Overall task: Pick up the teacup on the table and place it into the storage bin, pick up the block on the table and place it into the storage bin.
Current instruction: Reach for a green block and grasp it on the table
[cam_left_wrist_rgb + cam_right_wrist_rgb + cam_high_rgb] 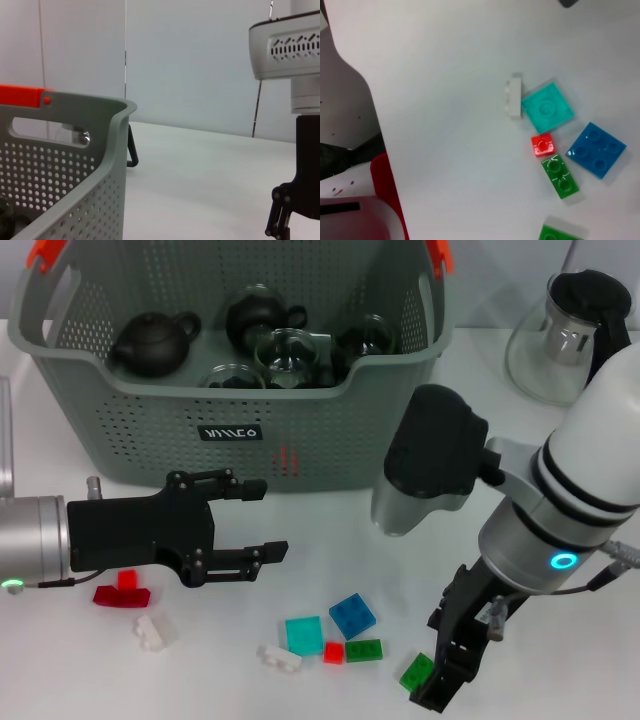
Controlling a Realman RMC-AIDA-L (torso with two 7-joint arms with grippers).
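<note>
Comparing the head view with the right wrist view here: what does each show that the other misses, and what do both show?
Only the head view shows the storage bin holding dark teapots and glass cups, the open left gripper in front of it, the right gripper low beside a green block, and a glass pitcher. Only the right wrist view shows a red object beyond the table edge. Both show the teal block, blue block and small red block.

My work lies on a smooth white table [330, 540], evenly lit with soft shadows. Behind the table rises a plain pale grey-white wall [190, 60] with a thin vertical seam. Beside the table's edge stands a red plastic object [387, 192].
</note>
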